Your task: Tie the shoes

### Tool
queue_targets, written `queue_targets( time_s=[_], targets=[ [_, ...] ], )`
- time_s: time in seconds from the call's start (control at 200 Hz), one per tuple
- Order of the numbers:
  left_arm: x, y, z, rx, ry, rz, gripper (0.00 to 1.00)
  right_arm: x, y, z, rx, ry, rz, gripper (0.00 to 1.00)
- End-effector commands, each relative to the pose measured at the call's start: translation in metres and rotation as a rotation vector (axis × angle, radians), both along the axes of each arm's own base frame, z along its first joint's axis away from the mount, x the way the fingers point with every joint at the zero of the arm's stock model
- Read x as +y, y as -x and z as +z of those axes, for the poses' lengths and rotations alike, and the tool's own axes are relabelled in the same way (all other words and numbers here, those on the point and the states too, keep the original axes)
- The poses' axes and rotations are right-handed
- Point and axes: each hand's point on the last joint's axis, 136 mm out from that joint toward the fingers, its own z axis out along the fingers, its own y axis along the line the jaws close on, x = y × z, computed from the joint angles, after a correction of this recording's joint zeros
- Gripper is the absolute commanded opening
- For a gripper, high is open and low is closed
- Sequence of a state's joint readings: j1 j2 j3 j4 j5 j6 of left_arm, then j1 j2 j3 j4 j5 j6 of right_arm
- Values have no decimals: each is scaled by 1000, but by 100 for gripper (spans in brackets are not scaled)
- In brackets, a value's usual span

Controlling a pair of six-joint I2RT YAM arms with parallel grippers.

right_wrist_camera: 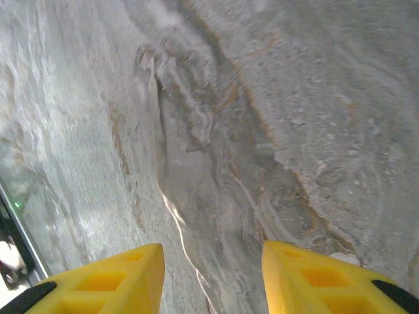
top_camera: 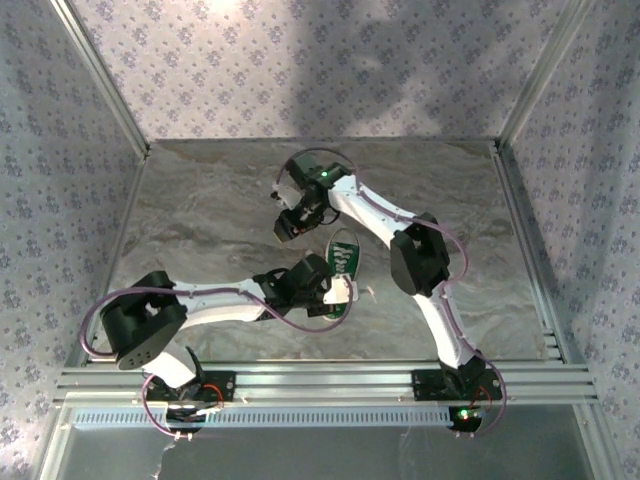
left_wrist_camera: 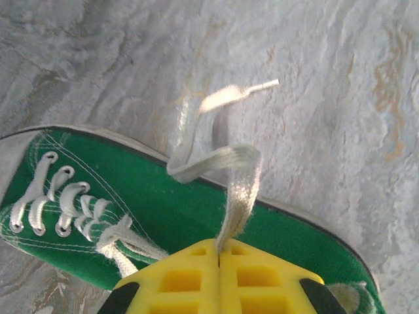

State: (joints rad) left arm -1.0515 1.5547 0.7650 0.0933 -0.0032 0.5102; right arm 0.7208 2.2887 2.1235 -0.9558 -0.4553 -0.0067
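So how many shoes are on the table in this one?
1. A green sneaker lies near the middle of the table, beside the left gripper, which is shut on its white lace. Little of the table is hidden, so another is unlikely.

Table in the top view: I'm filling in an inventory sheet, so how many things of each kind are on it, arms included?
Green sneaker: 1
Robot arms: 2 (left arm, left end effector shut on the lace; right arm, right end effector open)
Total: 3
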Motion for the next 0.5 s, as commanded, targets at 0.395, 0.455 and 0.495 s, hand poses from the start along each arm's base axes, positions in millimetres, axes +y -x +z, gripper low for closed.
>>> queue_targets(
  time_s=[0.395, 0.455, 0.495],
  targets=[
    [1, 3, -33, -94, -218, -68, 0, 28, 53, -61, -158, 340, 355, 43],
    [1, 4, -37, -98, -238, -74, 0, 30, 58, -66, -156, 350, 376, 43],
    [1, 4, -40, -102, -251, -74, 0, 31, 61, -70, -156, 362, 391, 43]
  ],
)
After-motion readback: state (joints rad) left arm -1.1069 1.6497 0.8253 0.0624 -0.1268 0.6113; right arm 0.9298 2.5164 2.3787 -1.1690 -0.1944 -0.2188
